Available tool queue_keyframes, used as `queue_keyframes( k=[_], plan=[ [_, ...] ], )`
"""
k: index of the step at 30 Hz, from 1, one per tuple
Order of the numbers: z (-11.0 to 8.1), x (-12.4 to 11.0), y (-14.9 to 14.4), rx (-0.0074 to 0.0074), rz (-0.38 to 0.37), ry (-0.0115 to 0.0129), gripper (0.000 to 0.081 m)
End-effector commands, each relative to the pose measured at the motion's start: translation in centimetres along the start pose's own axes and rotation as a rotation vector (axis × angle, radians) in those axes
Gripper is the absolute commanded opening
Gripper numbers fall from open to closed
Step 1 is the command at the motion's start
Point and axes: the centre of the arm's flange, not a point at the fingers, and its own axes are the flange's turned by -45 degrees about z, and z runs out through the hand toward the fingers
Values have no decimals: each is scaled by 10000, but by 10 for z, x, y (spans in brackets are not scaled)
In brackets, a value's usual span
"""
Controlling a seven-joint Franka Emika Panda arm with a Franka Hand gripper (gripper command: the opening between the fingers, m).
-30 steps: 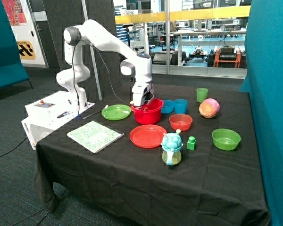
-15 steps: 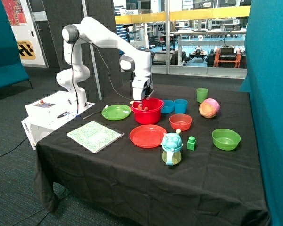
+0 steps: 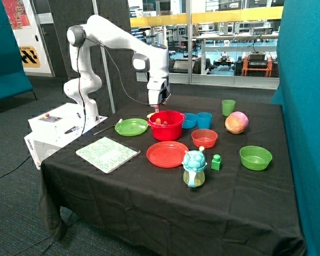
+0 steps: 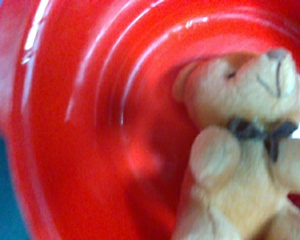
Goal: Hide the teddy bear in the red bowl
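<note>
Above the red bowl [image 3: 166,125], near the table's back edge, the gripper [image 3: 157,107] is held just over the rim, with the arm bent down from its base beside the table. Whether its fingers are spread or closed cannot be told: in the outside view they are too small to make out, and none are seen in the wrist view.

The teddy bear [image 4: 245,150] is found inside the red bowl. In the wrist view it is seen lying against the bowl's curved inner wall [image 4: 100,130], face up, with a dark bow at its neck. Nothing is seen touching it, so it is judged to be resting free. From the outside view only a small orange patch [image 3: 158,121] shows above the rim, which suits the purpose: the deep, straight sides screen most of the toy from a viewer at table level.

The placing part of the task is judged done. The gripper's position over the bowl is consistent with a vertical release and exit, chosen so that the rim is not struck.

Surrounding items are noted as undisturbed in position: a green plate [image 3: 131,127] just beside the bowl, a flat red plate [image 3: 167,153] in front of it, and a smaller orange-red bowl [image 3: 204,138] nearby. One risk is recorded: any sideways motion at this height could clip the rim and shift the bowl.
</note>
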Motion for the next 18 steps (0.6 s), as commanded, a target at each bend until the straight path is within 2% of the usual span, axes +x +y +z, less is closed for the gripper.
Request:
queue_keyframes(
  k=[1,9,18],
  plan=[
    [-20,-29,-16,-30,-146,40,695],
    [-28,-57,-24,-29,19,41,680],
    [-19,-97,-42,-29,139,41,670]
  ],
)
